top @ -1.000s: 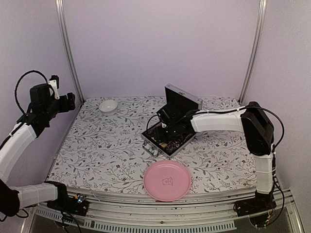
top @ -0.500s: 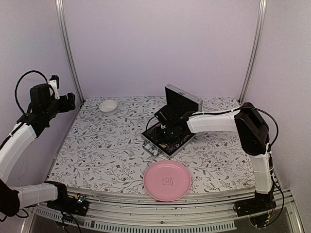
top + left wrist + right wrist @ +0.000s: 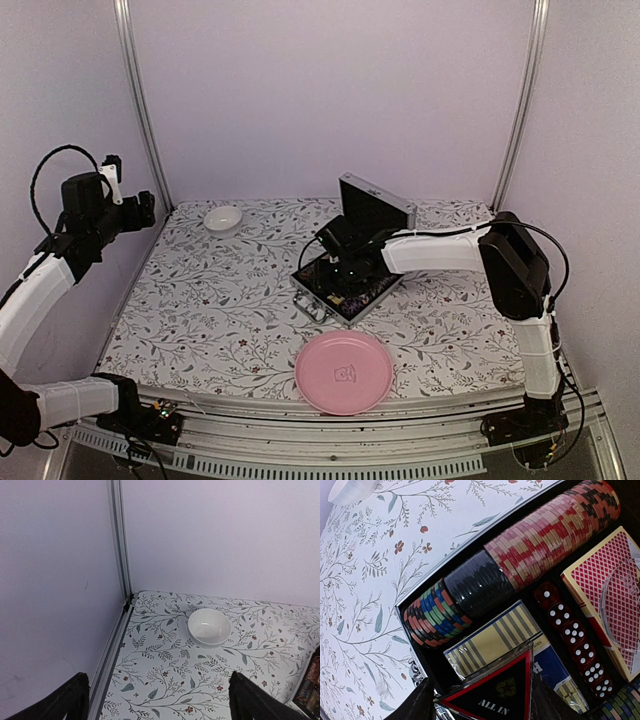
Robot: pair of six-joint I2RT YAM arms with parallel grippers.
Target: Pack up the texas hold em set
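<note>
Case (image 3: 350, 288) sitting open mid-table, lid (image 3: 376, 205) standing up behind; right gripper (image 3: 340, 263) hanging over it, plate (image 3: 343, 372) lying in front, bowl (image 3: 223, 217) back-left.
Left wrist: left gripper (image 3: 155, 700) spreading wide, holding nothing, bowl ahead.
Right wrist: fingers (image 3: 417, 705) pinching "ALL IN" triangle (image 3: 495, 690) above decks (image 3: 492, 639), beside dice (image 3: 575, 640), chips (image 3: 545, 535).

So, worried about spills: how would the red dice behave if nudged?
The red dice look small, glossy and hard, so probably light and slippery. Lined up in a narrow slot between card decks, they'd likely stay put.

Lilac walls (image 3: 320, 90), aluminium corner posts (image 3: 141, 100), floral-print tabletop (image 3: 220, 300) — soft light
</note>
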